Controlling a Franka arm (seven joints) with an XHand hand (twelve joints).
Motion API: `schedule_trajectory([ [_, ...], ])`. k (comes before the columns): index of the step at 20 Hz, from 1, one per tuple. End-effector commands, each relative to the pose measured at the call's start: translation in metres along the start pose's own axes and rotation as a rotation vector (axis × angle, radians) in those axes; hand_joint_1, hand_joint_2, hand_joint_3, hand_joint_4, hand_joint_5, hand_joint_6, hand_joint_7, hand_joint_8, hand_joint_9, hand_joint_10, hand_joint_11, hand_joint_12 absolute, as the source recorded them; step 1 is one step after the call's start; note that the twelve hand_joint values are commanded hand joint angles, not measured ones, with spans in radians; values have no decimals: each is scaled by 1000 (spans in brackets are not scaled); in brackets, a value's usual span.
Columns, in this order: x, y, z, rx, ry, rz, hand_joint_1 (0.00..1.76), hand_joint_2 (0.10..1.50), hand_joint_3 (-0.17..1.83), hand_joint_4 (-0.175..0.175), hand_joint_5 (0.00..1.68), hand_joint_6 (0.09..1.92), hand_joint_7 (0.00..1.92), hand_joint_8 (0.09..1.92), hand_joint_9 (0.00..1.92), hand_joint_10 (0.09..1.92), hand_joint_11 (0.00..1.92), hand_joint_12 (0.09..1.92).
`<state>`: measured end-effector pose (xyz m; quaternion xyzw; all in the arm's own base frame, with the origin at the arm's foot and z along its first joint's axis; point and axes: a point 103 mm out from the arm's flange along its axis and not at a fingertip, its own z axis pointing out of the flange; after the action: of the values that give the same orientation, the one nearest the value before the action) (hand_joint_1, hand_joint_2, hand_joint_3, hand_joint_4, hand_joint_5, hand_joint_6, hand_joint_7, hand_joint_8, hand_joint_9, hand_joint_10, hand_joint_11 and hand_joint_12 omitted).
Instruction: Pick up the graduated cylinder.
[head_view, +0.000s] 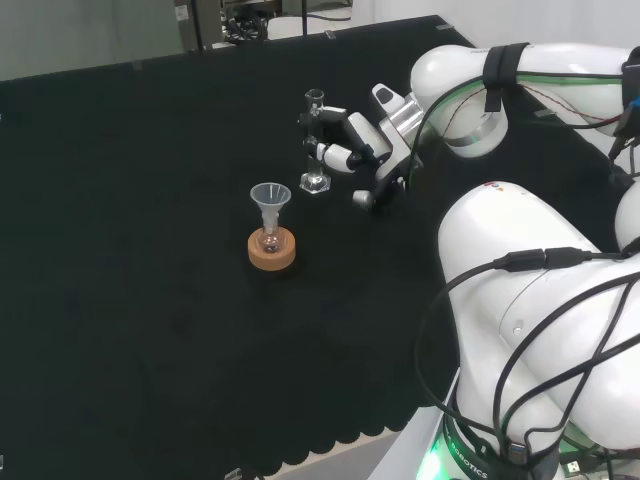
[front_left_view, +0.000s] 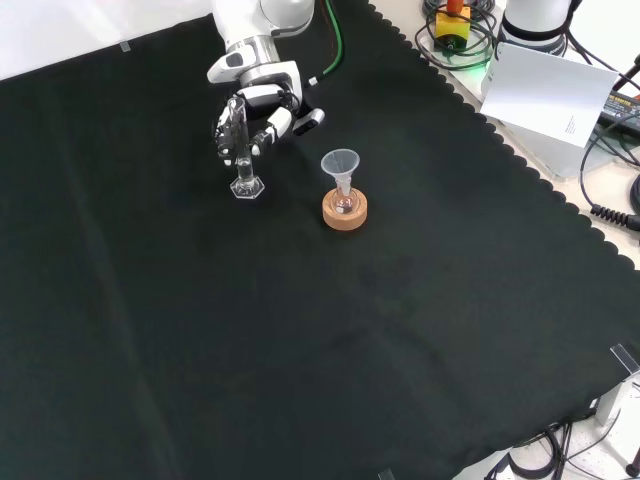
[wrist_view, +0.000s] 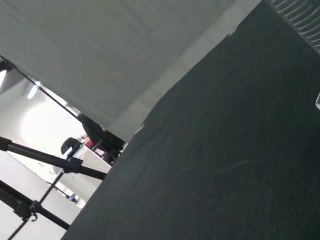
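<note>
The graduated cylinder (head_view: 315, 140) is seen standing upright on its hexagonal foot on the black cloth (head_view: 150, 250), left of the arm's links in the head view and to the upper left in the front view. The hand (head_view: 350, 150) is placed against the cylinder's upper half, and its fingers (front_left_view: 232, 125) are curled round the tube, so the glass appears to be held; the foot appears to be resting on the cloth, so the lift is judged not yet begun.

For the step to be done well, the tube should be kept vertical and raised straight up, so that the foot is not dragged and the glass is not tipped out of the fingers. A sideways swing toward the near right in the front view is best avoided, since a clear funnel (front_left_view: 341, 165) set in a small flask on a cork ring (front_left_view: 345, 210) stands there, near but apart from the cylinder.

The cloth is spread flat and bare elsewhere. Beyond its scalloped edge, cables (front_left_view: 610, 190) and a white sheet (front_left_view: 545, 90) are seen.
</note>
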<state>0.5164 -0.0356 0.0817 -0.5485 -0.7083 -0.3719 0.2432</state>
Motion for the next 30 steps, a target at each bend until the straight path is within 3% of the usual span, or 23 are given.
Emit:
schedule_trajectory([
  [1,12,2,-13,22,-95,-13,1101,1303,-124,-46,815,848,894,605,1125,269,982,972],
  [3,16,2,-18,34,-116,-7,1091,1245,-51,-104,811,1143,931,601,1145,267,1005,967],
  [7,25,-2,-30,70,-158,-4,1106,1197,-13,-141,851,1196,995,555,1184,243,1044,943],
  [13,42,-8,-49,128,-219,0,1113,1186,-6,-148,865,1183,1028,515,1209,215,1069,924],
  [16,54,-11,-60,197,-291,7,1113,1185,-6,-149,865,1182,1030,513,1210,213,1071,924],
  [26,98,-44,-99,402,-522,100,1121,1182,-4,-163,869,1175,1060,501,1242,203,1113,904],
  [30,114,-66,-107,455,-594,125,1126,1179,-3,-171,873,1167,1088,480,1265,185,1133,879],
])
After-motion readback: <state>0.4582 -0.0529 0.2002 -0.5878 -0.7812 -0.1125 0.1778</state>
